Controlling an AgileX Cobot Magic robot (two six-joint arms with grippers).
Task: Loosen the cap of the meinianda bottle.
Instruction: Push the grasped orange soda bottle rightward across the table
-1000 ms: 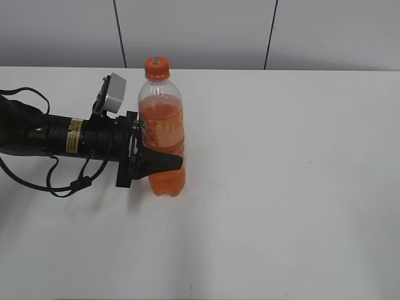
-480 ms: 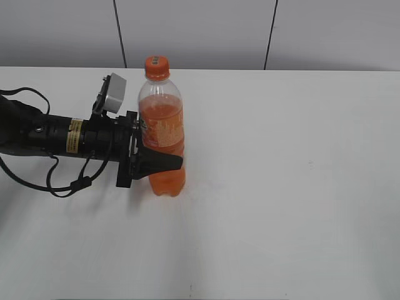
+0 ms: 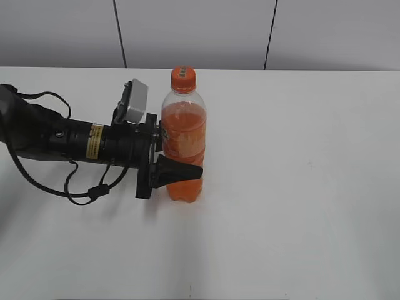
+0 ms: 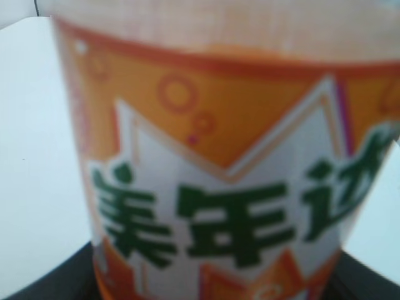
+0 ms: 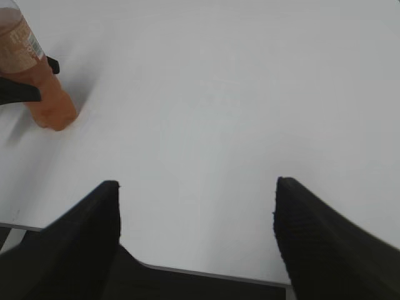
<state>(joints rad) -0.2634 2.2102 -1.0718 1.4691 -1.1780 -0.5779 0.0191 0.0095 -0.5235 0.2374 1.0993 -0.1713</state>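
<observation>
The meinianda bottle (image 3: 184, 150) stands upright on the white table, orange drink inside, with its orange cap (image 3: 183, 78) on top. My left gripper (image 3: 181, 164) is shut on the bottle's labelled waist from the left. The left wrist view is filled by the bottle's label (image 4: 219, 187) with green characters; dark fingertips (image 4: 37, 281) show at the bottom corners. My right gripper (image 5: 195, 187) is open and empty over bare table, out of the exterior view. The bottle (image 5: 37, 87) shows at the far upper left of the right wrist view, held by the left fingers (image 5: 19, 92).
The white table (image 3: 300, 187) stretches right of the bottle. A grey panelled wall (image 3: 200, 31) stands behind the table's far edge. The left arm's black cables (image 3: 81, 187) loop around the arm at the left. The table's near edge (image 5: 206, 270) lies under the right gripper.
My left gripper has moved the bottle to the right and slightly nearer, still gripping its waist. The bottle stays upright.
</observation>
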